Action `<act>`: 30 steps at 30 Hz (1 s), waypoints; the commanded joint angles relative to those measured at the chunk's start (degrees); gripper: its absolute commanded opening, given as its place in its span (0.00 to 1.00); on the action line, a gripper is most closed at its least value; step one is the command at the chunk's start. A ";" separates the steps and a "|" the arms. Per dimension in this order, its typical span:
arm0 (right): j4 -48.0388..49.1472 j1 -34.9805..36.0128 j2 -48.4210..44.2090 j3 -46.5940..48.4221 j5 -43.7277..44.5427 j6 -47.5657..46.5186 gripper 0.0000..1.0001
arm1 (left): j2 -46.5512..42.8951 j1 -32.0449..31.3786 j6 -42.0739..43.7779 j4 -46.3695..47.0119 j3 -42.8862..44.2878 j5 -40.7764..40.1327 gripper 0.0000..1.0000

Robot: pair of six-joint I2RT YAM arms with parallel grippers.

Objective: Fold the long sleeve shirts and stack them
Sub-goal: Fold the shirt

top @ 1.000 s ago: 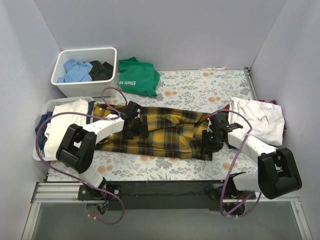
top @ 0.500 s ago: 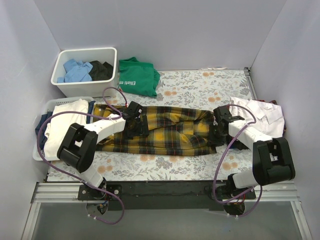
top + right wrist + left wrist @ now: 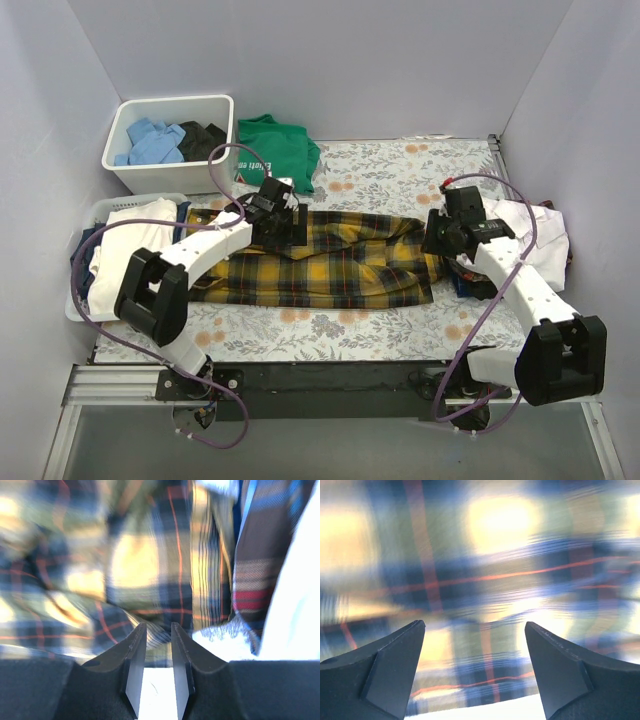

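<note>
The yellow-and-black plaid long sleeve shirt (image 3: pixel 340 265) lies stretched across the middle of the table. My left gripper (image 3: pixel 283 232) hovers over its far left part, open. In the left wrist view only blurred plaid (image 3: pixel 500 520) shows between the wide-apart jaws of that left gripper (image 3: pixel 475 625). My right gripper (image 3: pixel 437 238) is at the shirt's right end. Its jaws stand narrowly apart, and a fold of the plaid edge (image 3: pixel 130 565) lies just beyond the tips of the right gripper (image 3: pixel 158 625). The white long sleeve shirt (image 3: pixel 530 240) lies at the far right, its cloth (image 3: pixel 300 605) just beside the plaid.
A green T-shirt (image 3: pixel 275 150) lies at the back. A white bin (image 3: pixel 225 105) with blue and black clothes stands back left. A white basket (image 3: pixel 100 212) with pale cloth is at the left. A dark striped garment (image 3: pixel 252 555) sits under the white shirt.
My right gripper has moved from the shirt's near right corner toward the far side, and the right end of the plaid shifted with it. My left gripper has moved slightly farther back.
</note>
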 commanded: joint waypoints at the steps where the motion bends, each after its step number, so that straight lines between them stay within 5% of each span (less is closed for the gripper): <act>1: -2.25 0.10 -1.85 4.83 2.56 1.79 0.35 | -6.50 -4.25 10.47 10.62 2.78 7.95 0.83; 12: -5.59 -0.25 -2.03 10.81 3.18 3.82 0.39 | 17.92 -6.98 16.47 15.47 22.44 13.59 0.89; 20: -6.38 -0.87 -3.43 9.76 3.18 4.70 0.39 | 25.93 -9.08 19.71 13.89 25.20 16.49 0.90; 25: -6.47 -1.04 -2.91 9.58 2.13 4.96 0.39 | 30.58 -9.35 16.92 11.62 28.78 11.85 0.91; 30: -6.47 -0.96 -0.97 9.67 0.29 3.38 0.39 | 40.32 -8.92 12.34 4.85 44.07 -0.37 0.91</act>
